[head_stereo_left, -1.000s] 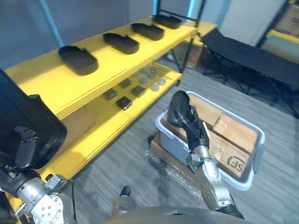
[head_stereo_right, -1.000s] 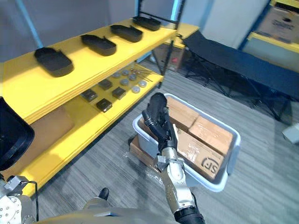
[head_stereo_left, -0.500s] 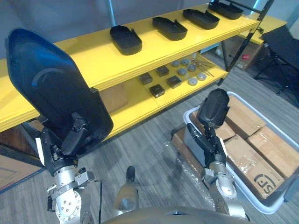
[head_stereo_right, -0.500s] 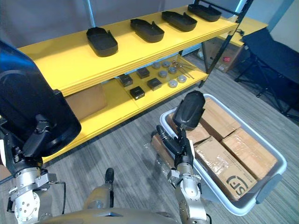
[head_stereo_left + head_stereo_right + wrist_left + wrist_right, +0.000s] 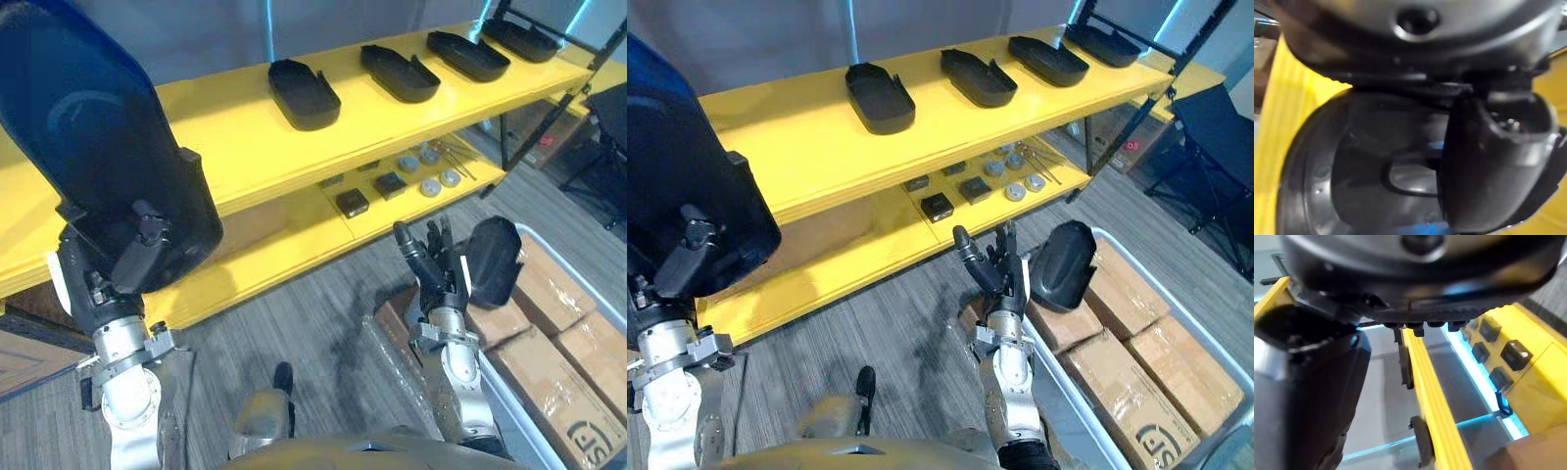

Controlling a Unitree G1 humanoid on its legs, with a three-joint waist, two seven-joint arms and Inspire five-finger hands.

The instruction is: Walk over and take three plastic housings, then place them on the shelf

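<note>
My left hand (image 5: 116, 282) is shut on a large black plastic housing (image 5: 98, 157), which stands upright in front of the yellow shelf (image 5: 235, 127); its thumb (image 5: 1493, 161) lies over the housing's rim. My right hand (image 5: 434, 272) is raised over the floor with its fingers straight and spread, open. A second black housing (image 5: 492, 259) shows right beside that hand on its outer side, above the bin; I cannot tell whether they touch. Several more black housings (image 5: 304, 93) lie in a row on the top shelf board.
The lower shelf board carries small dark blocks and round metal parts (image 5: 392, 184). A grey bin (image 5: 578, 282) with cardboard boxes (image 5: 1122, 294) stands on the floor at the right. A dark folding cot (image 5: 1215, 127) stands beyond it. Grey carpet lies between me and the shelf.
The view has swung further toward the shelf. My right hand's fingers are still spread, and the housing it held on top now sits at its side. The left hand keeps its housing.
</note>
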